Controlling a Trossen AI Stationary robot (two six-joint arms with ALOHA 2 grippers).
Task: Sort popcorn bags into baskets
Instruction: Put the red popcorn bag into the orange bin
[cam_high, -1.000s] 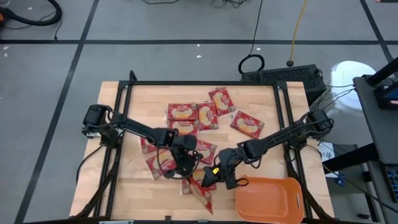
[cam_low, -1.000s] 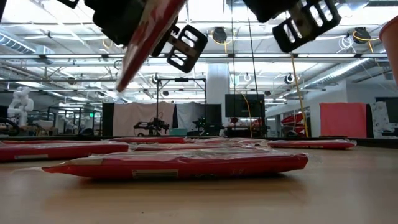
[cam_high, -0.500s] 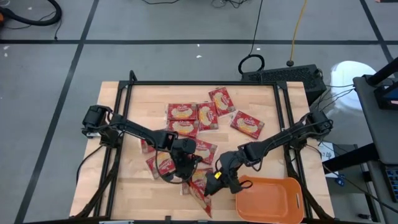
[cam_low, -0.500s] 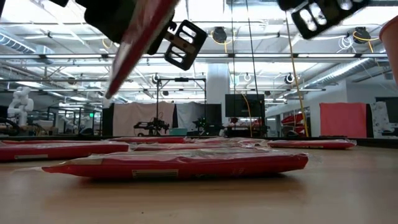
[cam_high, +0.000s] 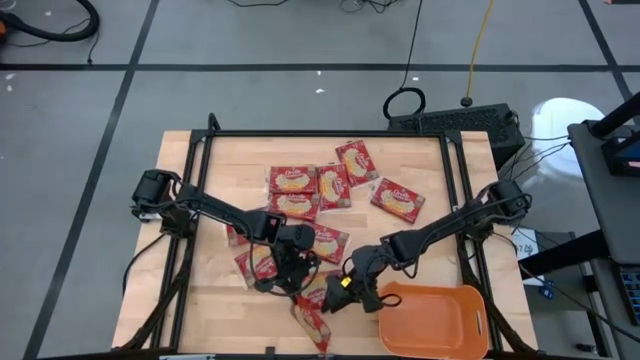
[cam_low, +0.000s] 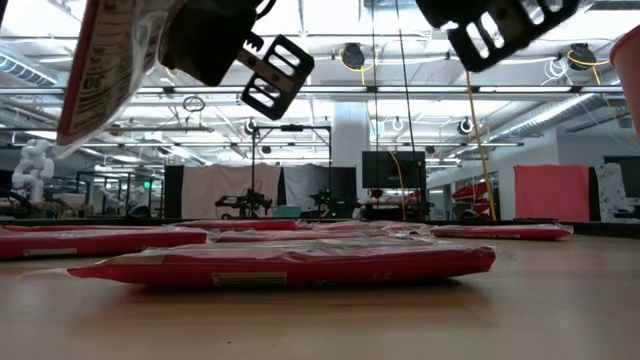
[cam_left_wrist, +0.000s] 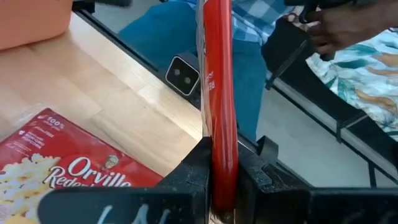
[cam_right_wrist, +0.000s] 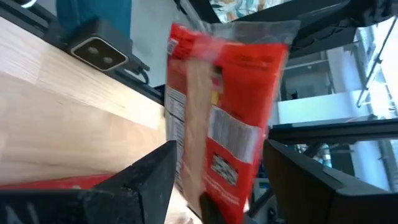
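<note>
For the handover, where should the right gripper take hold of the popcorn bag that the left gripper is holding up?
Probably the free end of the popcorn bag, away from the left gripper, which pinches one end. The bag is flat, so the right gripper, with jaws open on either side of it, should close across its thin faces.

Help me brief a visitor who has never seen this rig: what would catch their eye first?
The left hand, near the table's front edge, pinches a red popcorn bag that hangs edge-on. The right hand faces it with fingers spread, beside the orange basket at the front right corner. More bags lie scattered mid-table.
</note>
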